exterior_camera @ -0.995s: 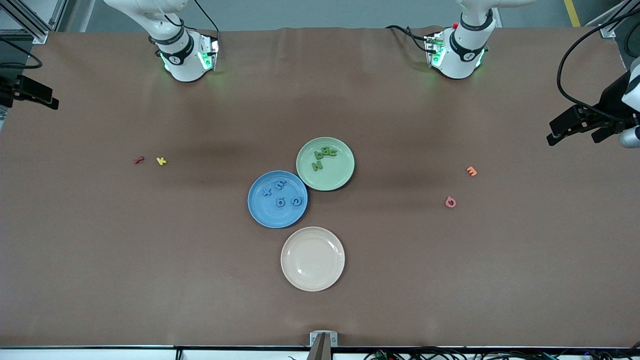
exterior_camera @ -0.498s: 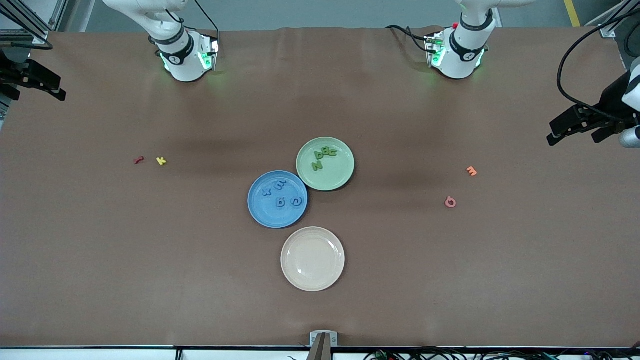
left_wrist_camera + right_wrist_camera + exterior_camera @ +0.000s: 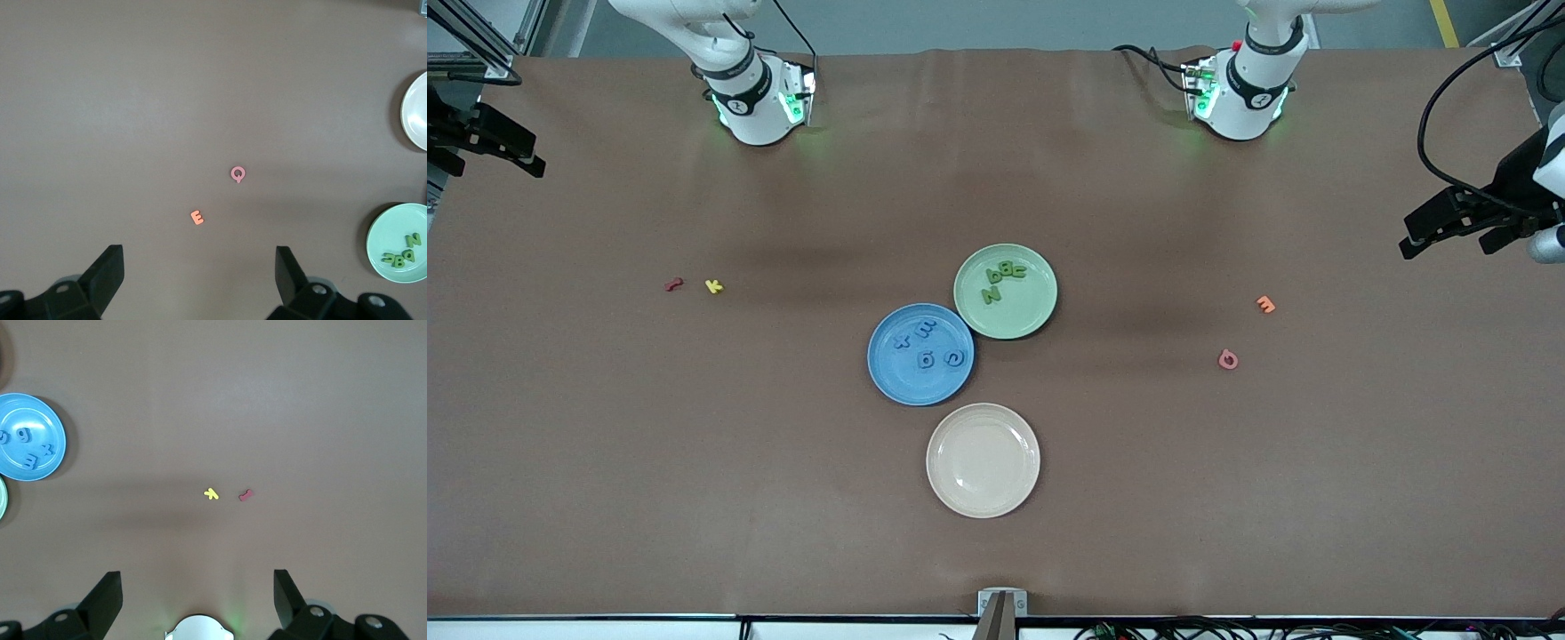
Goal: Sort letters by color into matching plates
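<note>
Several blue letters (image 3: 925, 345) lie in the blue plate (image 3: 898, 378), and several green letters (image 3: 1003, 278) lie in the pale green plate (image 3: 1032, 311). The two plates touch at mid-table. My left gripper (image 3: 1448, 242) hangs open and empty over the table edge at the left arm's end. My right gripper (image 3: 489, 158) hangs open and empty over the edge at the right arm's end. The left wrist view shows open fingers (image 3: 110, 270), the green plate (image 3: 385, 230) and its letters (image 3: 402, 252). The right wrist view shows open fingers (image 3: 110, 592) and the blue plate (image 3: 47, 420).
A cream plate (image 3: 983, 484) stands nearer the front camera than the blue one. An orange E (image 3: 1265, 304) and a pink Q (image 3: 1228, 359) lie toward the left arm's end. A yellow letter (image 3: 712, 285) and a red letter (image 3: 673, 284) lie toward the right arm's end.
My right gripper has shifted a little toward the edge where the bases stand, then stopped. The left gripper, plates and letters have not moved.
</note>
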`<control>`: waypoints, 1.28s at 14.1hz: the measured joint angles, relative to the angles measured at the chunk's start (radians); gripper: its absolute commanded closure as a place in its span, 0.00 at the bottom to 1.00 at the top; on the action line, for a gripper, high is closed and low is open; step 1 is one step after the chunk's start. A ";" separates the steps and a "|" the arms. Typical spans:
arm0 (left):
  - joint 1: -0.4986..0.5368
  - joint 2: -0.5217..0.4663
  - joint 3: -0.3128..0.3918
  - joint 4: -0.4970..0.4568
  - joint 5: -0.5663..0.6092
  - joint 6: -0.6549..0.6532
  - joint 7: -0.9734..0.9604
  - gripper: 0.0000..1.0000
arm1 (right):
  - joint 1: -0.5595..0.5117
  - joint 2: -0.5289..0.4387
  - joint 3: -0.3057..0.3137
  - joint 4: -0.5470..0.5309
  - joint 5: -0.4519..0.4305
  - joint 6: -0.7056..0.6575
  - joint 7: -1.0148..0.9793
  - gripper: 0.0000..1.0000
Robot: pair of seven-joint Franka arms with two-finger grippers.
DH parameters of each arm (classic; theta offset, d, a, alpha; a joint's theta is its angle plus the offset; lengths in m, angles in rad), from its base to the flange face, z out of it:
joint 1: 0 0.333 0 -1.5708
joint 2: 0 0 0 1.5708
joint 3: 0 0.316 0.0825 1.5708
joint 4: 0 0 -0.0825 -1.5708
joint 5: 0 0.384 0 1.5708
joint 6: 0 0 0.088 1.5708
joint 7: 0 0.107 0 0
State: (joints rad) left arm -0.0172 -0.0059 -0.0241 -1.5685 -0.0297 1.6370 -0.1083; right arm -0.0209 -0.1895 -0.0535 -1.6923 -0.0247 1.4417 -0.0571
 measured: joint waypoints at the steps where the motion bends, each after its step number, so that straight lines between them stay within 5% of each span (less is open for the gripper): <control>1: 0.000 0.000 0.000 0.000 0.000 0.000 0.000 0.00 | 0.000 0.000 0.000 0.000 0.000 0.000 0.000 0.00; 18: 0.000 0.000 0.000 0.000 0.000 0.000 0.000 0.00 | 0.001 0.029 -0.005 0.050 0.013 0.069 0.000 0.00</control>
State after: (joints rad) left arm -0.0172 -0.0059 -0.0241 -1.5685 -0.0297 1.6370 -0.1083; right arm -0.0198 -0.1609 -0.0586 -1.6425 -0.0117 1.5103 -0.0571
